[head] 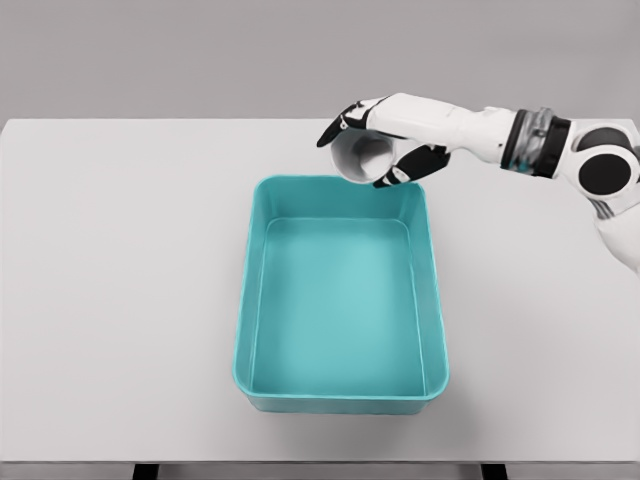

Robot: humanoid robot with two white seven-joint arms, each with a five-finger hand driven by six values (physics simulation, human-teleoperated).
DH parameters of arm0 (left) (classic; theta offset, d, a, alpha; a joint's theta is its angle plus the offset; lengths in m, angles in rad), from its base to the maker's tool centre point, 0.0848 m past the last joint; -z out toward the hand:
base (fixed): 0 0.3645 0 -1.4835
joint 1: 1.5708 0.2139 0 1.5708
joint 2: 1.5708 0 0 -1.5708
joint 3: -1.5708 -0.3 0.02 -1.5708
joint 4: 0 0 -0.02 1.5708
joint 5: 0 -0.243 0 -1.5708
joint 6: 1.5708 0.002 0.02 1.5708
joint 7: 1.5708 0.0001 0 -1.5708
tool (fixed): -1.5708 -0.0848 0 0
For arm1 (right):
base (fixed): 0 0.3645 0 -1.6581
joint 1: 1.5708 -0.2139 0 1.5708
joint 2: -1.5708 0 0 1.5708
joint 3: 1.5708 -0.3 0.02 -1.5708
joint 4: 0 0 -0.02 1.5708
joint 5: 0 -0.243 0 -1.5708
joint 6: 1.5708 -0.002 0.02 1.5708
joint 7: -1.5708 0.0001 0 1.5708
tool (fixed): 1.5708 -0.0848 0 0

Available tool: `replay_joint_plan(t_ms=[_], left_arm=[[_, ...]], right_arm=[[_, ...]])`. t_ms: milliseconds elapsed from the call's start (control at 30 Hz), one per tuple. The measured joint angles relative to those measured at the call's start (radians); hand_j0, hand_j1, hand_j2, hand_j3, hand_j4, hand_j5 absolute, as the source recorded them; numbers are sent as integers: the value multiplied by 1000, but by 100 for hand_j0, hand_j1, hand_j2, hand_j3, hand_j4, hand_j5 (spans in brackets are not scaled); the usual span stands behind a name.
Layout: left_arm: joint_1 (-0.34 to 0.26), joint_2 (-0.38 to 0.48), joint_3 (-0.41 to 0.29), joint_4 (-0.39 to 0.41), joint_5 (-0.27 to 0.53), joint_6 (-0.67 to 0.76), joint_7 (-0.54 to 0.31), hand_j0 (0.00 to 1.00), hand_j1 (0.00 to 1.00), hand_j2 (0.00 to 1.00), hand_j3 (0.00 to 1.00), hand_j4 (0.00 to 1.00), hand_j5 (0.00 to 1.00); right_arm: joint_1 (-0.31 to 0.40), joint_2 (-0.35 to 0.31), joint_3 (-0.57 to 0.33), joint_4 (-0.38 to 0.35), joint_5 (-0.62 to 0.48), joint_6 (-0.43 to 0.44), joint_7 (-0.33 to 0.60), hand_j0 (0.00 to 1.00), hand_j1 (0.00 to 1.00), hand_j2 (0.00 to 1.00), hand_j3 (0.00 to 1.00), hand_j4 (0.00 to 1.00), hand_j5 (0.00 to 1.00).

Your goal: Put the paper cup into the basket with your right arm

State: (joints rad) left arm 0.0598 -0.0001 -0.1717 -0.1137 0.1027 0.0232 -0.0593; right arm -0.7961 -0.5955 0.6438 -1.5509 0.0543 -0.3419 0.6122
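Head view: I see my right hand (385,140) with fingers curled around the paper cup (362,157), tipped on its side, mouth facing me. The cup hangs over the far right rim of the teal basket (340,385) on the white table (120,300).

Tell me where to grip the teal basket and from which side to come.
Grip the teal basket by its rolled rim, preferably at a long side wall, coming from above. It sits upright and open-topped on the table, so the rim is exposed. The right robot hand is busy holding the paper cup.
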Motion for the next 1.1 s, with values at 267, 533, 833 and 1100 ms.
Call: replay_joint_plan(t_ms=[267,533,833,1100], left_arm=[[0,0,0,0,0,0,0,100,100,100,100,100,100],[0,0,0,0,0,0,0,100,100,100,100,100,100],[0,0,0,0,0,0,0,100,100,100,100,100,100],[0,0,0,0,0,0,0,100,100,100,100,100,100]], right_arm=[[15,-13,30,-153,12,26,0,76,76,76,76,76,76],[26,-20,164,-190,71,29,0,76,76,76,76,76,76],[32,-23,258,-192,136,27,0,76,76,76,76,76,76],[35,-24,288,-186,164,27,-1,76,76,76,76,76,76]])
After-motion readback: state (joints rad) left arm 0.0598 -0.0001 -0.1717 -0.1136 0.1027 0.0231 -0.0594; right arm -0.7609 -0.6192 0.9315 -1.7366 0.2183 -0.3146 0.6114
